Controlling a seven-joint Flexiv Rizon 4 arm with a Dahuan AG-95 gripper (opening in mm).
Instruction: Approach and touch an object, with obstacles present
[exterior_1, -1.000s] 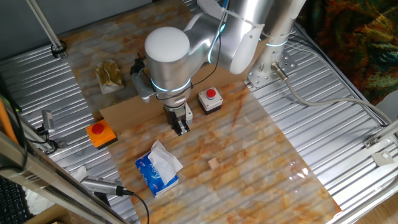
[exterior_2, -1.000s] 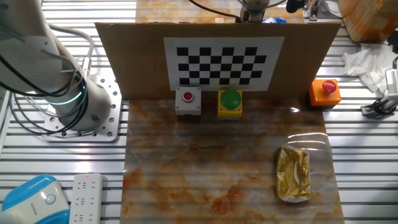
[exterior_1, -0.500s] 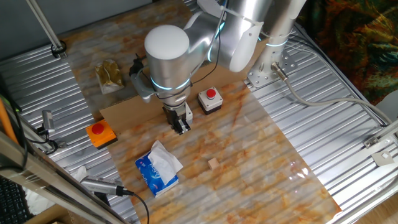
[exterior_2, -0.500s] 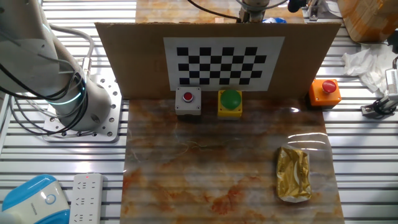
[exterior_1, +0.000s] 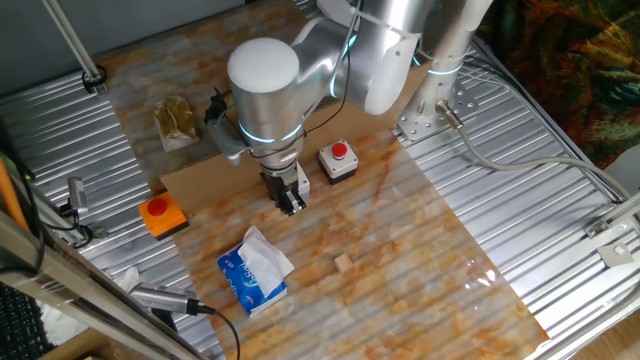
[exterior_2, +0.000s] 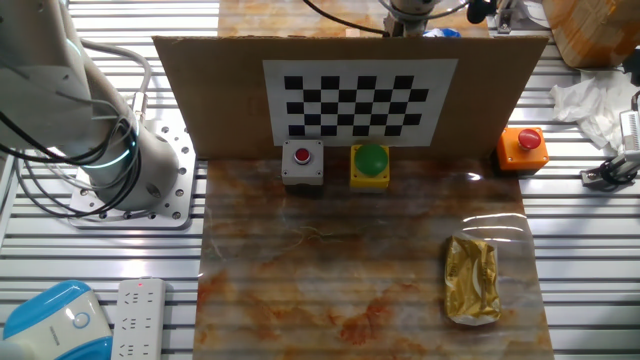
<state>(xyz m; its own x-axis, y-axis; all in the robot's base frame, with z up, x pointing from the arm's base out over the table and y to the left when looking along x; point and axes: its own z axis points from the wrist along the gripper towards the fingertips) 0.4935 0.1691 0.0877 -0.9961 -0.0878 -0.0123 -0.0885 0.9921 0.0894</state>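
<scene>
On the marbled orange-and-white tabletop (exterior_1: 430, 250), seen from one fixed view, the objects lay as follows from left to right. An orange box with a red push-button (exterior_1: 161, 214) sat at the left edge, partly on the ribbed metal frame. Behind it, near the far edge, lay a crumpled gold foil packet (exterior_1: 176, 122). A blue tissue pack with white tissue protruding (exterior_1: 254, 269) rested toward the near side. Just right of and beyond it hung the black two-finger gripper (exterior_1: 291, 204) of the silver arm, pointing down just above the tabletop beside the upright brown cardboard panel (exterior_1: 190, 178); its fingertips appeared close together with nothing between them (whether they were fully closed could not be told). A small tan wooden cube (exterior_1: 343, 263) lay well apart from the gripper, toward the near right. A grey box with a red push-button (exterior_1: 338, 160) stood beside the arm, right of the gripper.

From the other fixed view, the cardboard panel (exterior_2: 220, 100) carried a black-and-white checkerboard sheet (exterior_2: 360, 98). Before it stood another grey box (exterior_2: 302, 164), then a yellow box with a green button (exterior_2: 370, 165) just beside it, then the orange box (exterior_2: 524, 147) at the panel's right end. The foil packet (exterior_2: 472, 280) lay nearer the camera.
</scene>
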